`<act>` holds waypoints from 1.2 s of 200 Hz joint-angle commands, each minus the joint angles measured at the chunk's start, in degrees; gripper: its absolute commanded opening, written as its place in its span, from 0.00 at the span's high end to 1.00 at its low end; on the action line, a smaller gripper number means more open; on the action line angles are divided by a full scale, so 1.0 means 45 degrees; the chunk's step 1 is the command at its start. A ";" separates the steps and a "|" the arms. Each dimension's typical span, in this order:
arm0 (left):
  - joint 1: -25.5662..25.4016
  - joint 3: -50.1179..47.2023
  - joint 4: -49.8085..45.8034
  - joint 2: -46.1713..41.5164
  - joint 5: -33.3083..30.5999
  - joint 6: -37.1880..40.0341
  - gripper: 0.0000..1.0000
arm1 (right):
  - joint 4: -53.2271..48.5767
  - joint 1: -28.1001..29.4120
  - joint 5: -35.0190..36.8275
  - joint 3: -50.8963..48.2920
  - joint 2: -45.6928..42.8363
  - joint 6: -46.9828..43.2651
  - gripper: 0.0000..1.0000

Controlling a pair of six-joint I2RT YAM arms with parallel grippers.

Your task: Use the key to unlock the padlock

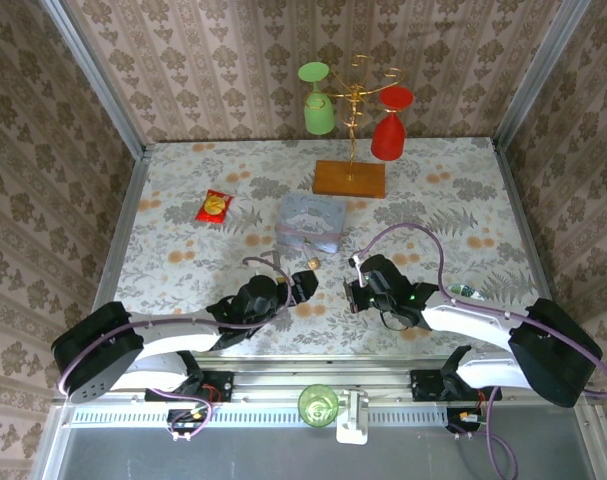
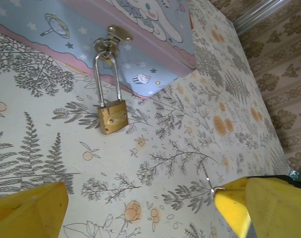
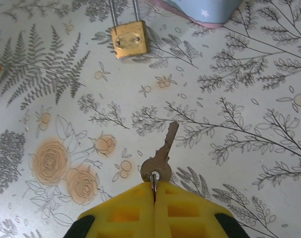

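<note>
On the floral surface (image 1: 183, 290), mid-field, I see the padlock (image 1: 312, 262) lying flat against the near side of the pale blue tin (image 1: 310, 222). From the left wrist, its (image 2: 112, 116) silver shackle runs up through a metal hasp (image 2: 110, 39) on the tin's (image 2: 140, 29) wall, and the brass body rests on the cloth.

The left fingers (image 2: 26, 210) are spread wide and hold nothing, one yellow pad at each lower corner of that view, with the padlock ahead of them.

The right fingers (image 3: 125, 213) are clenched together on the key (image 3: 162, 153), pinching it at the ring and head. The blade points up and away, angled a little to the right of the padlock (image 3: 130, 39). Only patterned cloth lies between the key tip and the padlock. I can't make out the keyhole.

Around: a red-and-yellow snack packet (image 1: 214, 207) sits left of the tin, well apart. Behind the tin, a wooden stand (image 1: 349, 178) carries a green glass (image 1: 318, 100) and a red glass (image 1: 388, 125). A green cup (image 1: 319, 404) sits between the arm bases.
</note>
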 commanded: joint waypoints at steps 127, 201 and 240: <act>-0.0198 0.1076 0.1781 -0.0188 0.2010 -0.3164 0.23 | -0.1419 0.2070 -0.1065 0.1052 -0.3293 -0.3501 1.00; -0.0677 0.0418 0.3460 0.0932 0.2242 -0.4436 0.37 | -0.1699 0.2260 -0.0155 0.1784 -0.2455 -0.4676 1.00; -0.0725 0.0567 0.3609 0.1022 0.2213 -0.4371 0.47 | -0.1172 0.2251 -0.0444 0.1929 -0.1683 -0.4768 1.00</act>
